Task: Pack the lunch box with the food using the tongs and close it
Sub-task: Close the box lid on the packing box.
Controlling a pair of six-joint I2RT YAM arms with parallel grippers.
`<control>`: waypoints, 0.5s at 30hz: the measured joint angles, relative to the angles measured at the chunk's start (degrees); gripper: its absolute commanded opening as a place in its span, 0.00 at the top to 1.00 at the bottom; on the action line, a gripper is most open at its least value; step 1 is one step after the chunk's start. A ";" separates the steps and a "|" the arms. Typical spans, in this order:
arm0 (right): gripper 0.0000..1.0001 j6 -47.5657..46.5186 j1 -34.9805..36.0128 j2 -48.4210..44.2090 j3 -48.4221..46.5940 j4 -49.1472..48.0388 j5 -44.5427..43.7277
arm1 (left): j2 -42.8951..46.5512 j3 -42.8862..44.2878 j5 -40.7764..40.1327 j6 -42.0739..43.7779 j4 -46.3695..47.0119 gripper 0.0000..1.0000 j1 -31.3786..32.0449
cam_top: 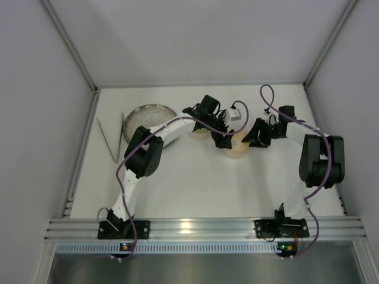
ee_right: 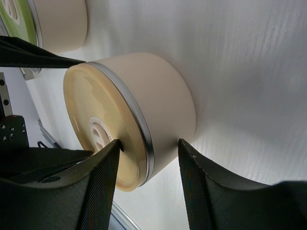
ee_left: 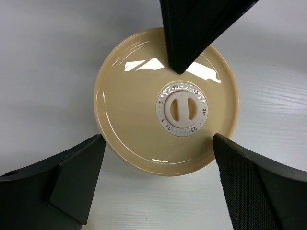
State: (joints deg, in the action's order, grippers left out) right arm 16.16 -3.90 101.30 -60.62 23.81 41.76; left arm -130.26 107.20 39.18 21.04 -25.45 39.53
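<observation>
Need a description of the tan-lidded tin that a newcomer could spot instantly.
Find the wide speckled grey plate on the white table's left half, then go right past the round green-lidded tin. The next round tin is it: its lid is tan, where its neighbour's is green.

i see the tan-lidded tin point(ee_right: 158, 96) upright, closed, with a white dial at its centre; the green-lidded tin point(ee_right: 62, 24) closed just beside it; silver tongs point(cam_top: 106, 141) flat, well apart.

Glossy tan lid point(ee_left: 129, 110), matt cream tin point(ee_right: 158, 96), smooth white table point(ee_left: 48, 57)
</observation>
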 measured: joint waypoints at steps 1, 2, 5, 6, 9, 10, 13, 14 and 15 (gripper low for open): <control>0.50 -0.09 0.07 0.15 -0.20 0.07 0.07 | 0.31 -0.57 0.50 1.84 0.76 0.01 0.07; 0.50 -0.11 0.13 0.22 -0.26 0.02 0.11 | 0.59 -1.09 0.94 3.56 1.46 0.01 0.13; 0.50 -0.15 0.15 0.24 -0.26 0.13 0.33 | 1.57 -2.97 2.51 9.66 3.56 0.01 0.15; 0.50 -0.17 0.15 0.24 -0.28 0.28 0.61 | 2.25 -4.00 3.23 12.41 4.17 0.01 0.11; 0.50 -0.55 0.39 0.46 -0.68 0.39 1.16 | 4.83 -7.10 4.79 22.05 5.31 0.01 0.00; 0.50 -0.59 0.42 0.63 -0.70 0.26 0.92 | 5.16 -7.26 5.40 24.41 4.98 0.01 0.02; 0.50 -0.52 0.48 0.98 -0.72 0.20 1.05 | 5.40 -7.23 7.15 29.07 4.22 0.01 0.24; 0.50 -0.55 0.50 1.01 -0.81 0.24 1.05 | 5.40 -7.23 7.72 29.88 4.17 0.01 0.26; 0.50 -0.57 0.52 1.09 -1.01 0.26 1.01 | 5.40 -7.23 8.09 30.21 4.15 0.01 0.26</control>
State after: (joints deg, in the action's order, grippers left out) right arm 15.59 -3.38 102.39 -61.63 24.08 42.76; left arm -124.86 99.96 47.27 51.24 -21.30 39.79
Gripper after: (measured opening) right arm 0.504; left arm 0.987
